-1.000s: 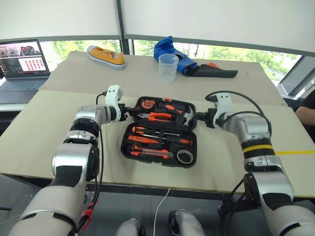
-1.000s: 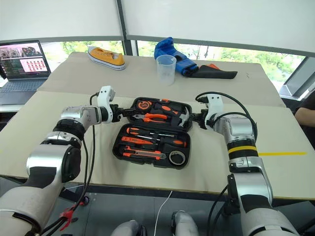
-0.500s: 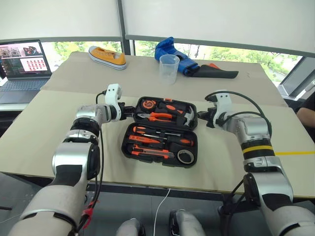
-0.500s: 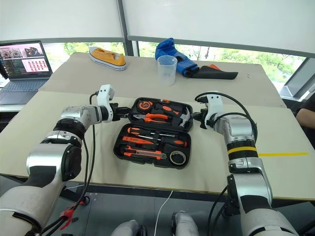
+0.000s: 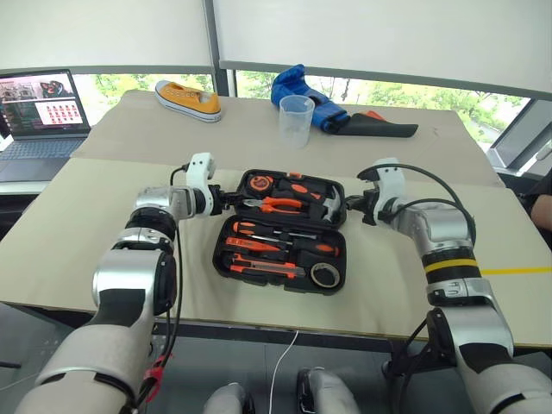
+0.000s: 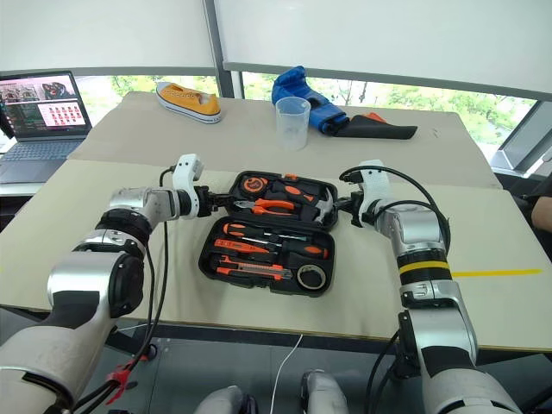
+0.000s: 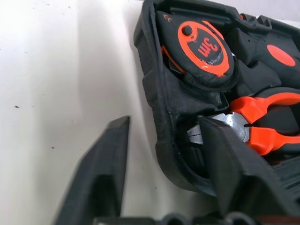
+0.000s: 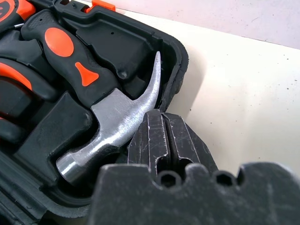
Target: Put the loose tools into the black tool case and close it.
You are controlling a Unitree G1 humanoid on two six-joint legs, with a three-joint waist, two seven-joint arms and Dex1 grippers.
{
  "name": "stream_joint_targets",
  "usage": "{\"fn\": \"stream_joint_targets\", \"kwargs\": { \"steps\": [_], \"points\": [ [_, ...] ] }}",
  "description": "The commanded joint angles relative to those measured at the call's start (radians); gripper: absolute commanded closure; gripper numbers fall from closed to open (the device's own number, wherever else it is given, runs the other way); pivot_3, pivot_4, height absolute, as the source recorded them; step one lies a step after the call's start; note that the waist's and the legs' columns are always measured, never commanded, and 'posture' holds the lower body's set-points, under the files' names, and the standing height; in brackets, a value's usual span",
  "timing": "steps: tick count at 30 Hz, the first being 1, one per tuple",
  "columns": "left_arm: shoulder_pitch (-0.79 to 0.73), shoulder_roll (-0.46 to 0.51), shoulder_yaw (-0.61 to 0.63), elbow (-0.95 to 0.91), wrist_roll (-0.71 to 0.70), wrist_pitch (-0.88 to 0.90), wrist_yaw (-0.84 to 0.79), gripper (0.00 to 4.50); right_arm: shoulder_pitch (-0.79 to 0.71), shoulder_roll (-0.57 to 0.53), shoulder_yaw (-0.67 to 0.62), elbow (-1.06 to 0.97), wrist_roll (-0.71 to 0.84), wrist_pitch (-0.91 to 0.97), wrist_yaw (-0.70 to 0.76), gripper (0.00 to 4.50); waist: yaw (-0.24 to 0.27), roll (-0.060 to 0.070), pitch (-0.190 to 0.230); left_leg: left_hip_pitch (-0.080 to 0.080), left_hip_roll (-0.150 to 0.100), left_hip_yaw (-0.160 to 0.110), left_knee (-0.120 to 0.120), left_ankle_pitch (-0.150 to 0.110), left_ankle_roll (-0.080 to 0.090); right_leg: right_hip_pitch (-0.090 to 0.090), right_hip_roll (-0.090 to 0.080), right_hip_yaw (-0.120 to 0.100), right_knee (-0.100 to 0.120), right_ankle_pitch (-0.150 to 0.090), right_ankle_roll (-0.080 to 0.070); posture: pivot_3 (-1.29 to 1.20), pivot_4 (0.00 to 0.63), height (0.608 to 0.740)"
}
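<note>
The black tool case point(image 5: 219, 250) lies open on the table. Its near half holds black-orange screwdrivers point(image 5: 267, 233), a utility knife point(image 5: 259, 267) and a roll of black tape point(image 5: 324, 275). The far half holds a tape measure point(image 7: 202, 47), orange pliers point(image 7: 265, 133) and a hammer point(image 8: 112, 119). My left gripper point(image 7: 164, 121) is open at the far half's left end, one finger outside on the table and the other inside over the pliers. My right gripper point(image 8: 161, 115) is shut, its tips against the far half's right rim beside the hammer claw.
At the table's back stand a clear plastic cup point(image 5: 295, 119), a yellow shoe point(image 5: 187, 99), and a blue cloth point(image 5: 302, 90) with a black sheath point(image 5: 384, 129). A laptop point(image 5: 39, 108) sits at far left. A yellow tape line point(image 5: 516, 269) marks the right side.
</note>
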Motion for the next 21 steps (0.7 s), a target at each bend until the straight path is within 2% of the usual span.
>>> {"fn": "stream_joint_targets", "kwargs": {
  "steps": [1,3,8,16,19,21],
  "points": [
    [-0.047,-0.004,0.024,0.003,-0.01,0.007,0.021,2.35,0.008,0.002,-0.006,-0.046,0.001,-0.01,0.013,4.5,-0.001,0.0,0.0,0.0,0.0,0.0,0.0,0.0,0.0,0.0,0.0,0.0,0.0,0.0,0.0,0.0,0.15,0.724],
    [-0.044,-0.005,0.023,0.009,-0.001,0.007,0.034,2.74,0.016,0.002,-0.006,-0.061,0.002,-0.009,0.016,4.5,-0.002,0.0,0.0,0.0,0.0,0.0,0.0,0.0,0.0,0.0,0.0,0.0,0.0,0.0,0.0,0.0,0.15,0.724],
    [-0.046,-0.001,0.057,0.021,-0.02,0.025,0.057,4.49,0.034,-0.003,0.011,-0.097,-0.008,-0.022,0.032,4.5,-0.002,0.0,0.0,0.0,0.0,0.0,0.0,0.0,0.0,0.0,0.0,0.0,0.0,0.0,0.0,0.0,0.15,0.724],
    [-0.042,0.002,0.068,-0.003,-0.024,0.032,-0.009,4.49,0.054,0.003,-0.011,-0.145,0.006,-0.039,0.038,4.5,-0.004,0.0,0.0,0.001,0.0,0.0,0.0,0.0,0.0,0.0,0.001,0.001,0.0,0.0,0.0,0.0,0.15,0.724],
    [-0.018,0.0,0.036,-0.069,-0.013,-0.08,-0.112,4.49,0.048,0.013,-0.039,-0.161,0.008,-0.095,0.019,4.5,-0.005,0.0,0.0,0.0,0.0,0.0,0.0,0.0,0.0,-0.001,0.001,0.001,0.0,0.0,0.0,0.0,0.15,0.724],
    [-0.009,-0.007,0.052,-0.119,-0.039,-0.138,-0.138,4.49,0.047,0.014,-0.042,-0.18,-0.024,-0.199,-0.009,4.5,-0.005,0.001,0.001,-0.001,0.0,0.001,0.0,0.0,0.0,-0.002,0.001,0.001,0.0,0.0,0.0,0.0,0.15,0.724]
  ]
}}
